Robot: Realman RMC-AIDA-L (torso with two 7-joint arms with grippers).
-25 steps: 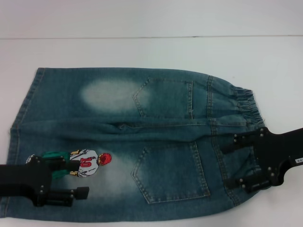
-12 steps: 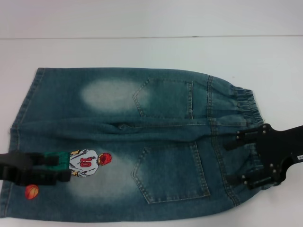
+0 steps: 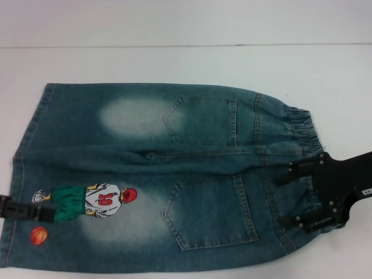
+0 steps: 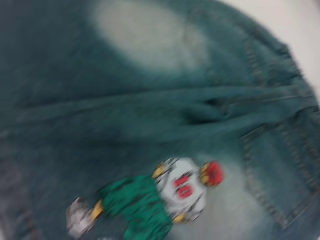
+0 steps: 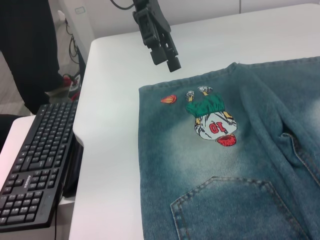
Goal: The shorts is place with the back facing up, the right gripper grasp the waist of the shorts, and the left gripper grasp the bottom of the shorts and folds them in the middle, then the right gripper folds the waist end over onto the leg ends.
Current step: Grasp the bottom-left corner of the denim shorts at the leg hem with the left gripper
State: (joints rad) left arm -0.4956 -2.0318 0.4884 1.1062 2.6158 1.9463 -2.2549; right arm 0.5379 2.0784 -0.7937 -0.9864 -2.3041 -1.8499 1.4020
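1. The white desk [image 3: 174, 64] carries everything; in the right wrist view a black keyboard [image 5: 35, 155] sits on a lower surface just beside its edge.
2. The denim shorts [image 3: 145, 139] lie flat across the middle of the desk, back up, both rear pockets showing. The elastic waist [image 3: 302, 131] points to 3 o'clock in the head view and the leg hems [image 3: 23, 168] to 9 o'clock.
3. The right gripper [image 3: 293, 197] hovers over the waistband's near corner, about 4 o'clock on the garment, with its fingers spread and holding nothing.
4. The left gripper [image 5: 167, 52] is only a sliver at the head view's 9 o'clock edge. The right wrist view shows it raised above the hem end of the near leg; I cannot tell whether it is spread or pressed together.
5. The printed basketball player [image 3: 93, 200] and the small orange ball [image 3: 38, 235] mark the near leg.
6. To do the grasp well, I judge that each gripper should come straight down on the near edge, right on the waistband and left on the hem beside the ball. Both should pinch both cloth layers together, so the near half lifts level and folds evenly over the centre seam.
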